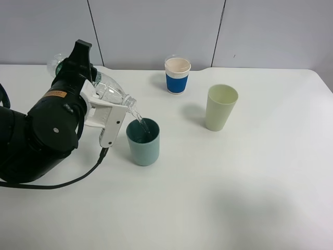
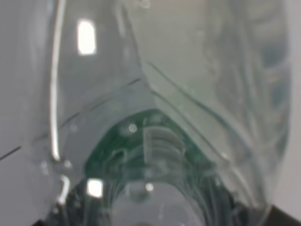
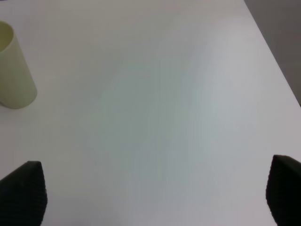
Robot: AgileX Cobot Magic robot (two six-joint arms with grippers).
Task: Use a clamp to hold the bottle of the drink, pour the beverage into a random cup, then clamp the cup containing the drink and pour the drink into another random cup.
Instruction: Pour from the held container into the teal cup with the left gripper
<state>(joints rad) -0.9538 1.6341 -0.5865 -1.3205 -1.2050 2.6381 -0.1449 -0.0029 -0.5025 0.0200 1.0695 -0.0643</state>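
One black left arm (image 1: 47,130), its clamp (image 1: 107,119) closed on the bottle of the drink (image 1: 108,89), long axis tilted mouth-down over the teal cup (image 1: 143,147) just beside it, beverage (image 1: 139,121) streaming in; right gripper (image 3: 150,193) stands wide, empty, well apart.

The clamp (image 1: 110,122), black fingers on a bulky black body, is closed around the small clear bottle (image 1: 106,88). The bottle is tipped steeply, its base raised at the rear and its uncapped mouth pointing down over the teal cup (image 1: 143,148). A thin, colourless stream of beverage (image 1: 139,121) falls from the mouth into that cup, which stands upright just beside the clamp, light teal outside and dark teal inside. The pale yellow-green cup (image 1: 220,108), tall and tapered, stands upright well apart to the right, untouched.
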